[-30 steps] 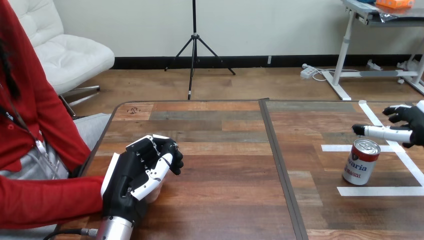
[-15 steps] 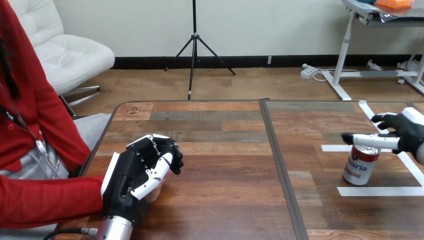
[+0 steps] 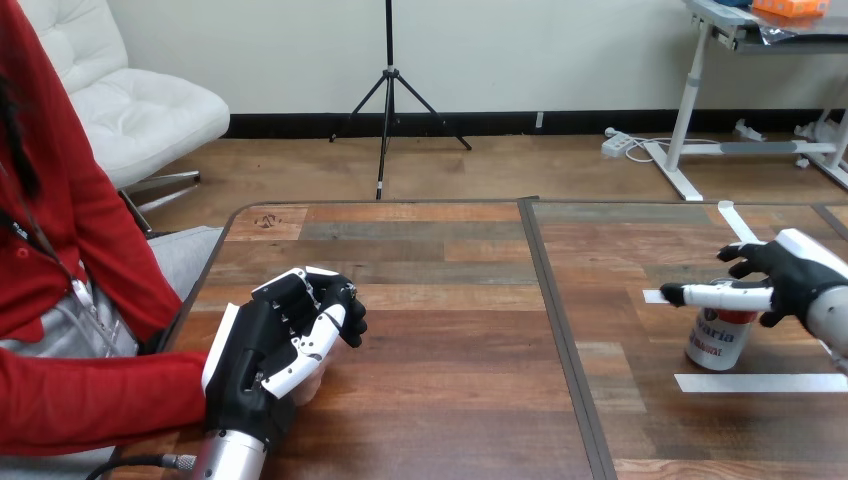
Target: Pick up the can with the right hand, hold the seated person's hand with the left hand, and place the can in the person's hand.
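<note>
One can [image 3: 716,345]: upright on the table [image 3: 440,330], right edge.
Right hand [image 3: 795,275]: spread open over its top.
Left hand [image 3: 250,360]: lower left; I cannot tell its grip.

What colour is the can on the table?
The can is red and white, best seen in head view.

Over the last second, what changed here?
The right hand moved in from the view's right edge, leftward and down. It is now at the top of the can, with its fingers spread and not closed on it. Nothing was grasped or released. The can stands where it was, and the left hand has not moved from beside the person's sleeve.
</note>
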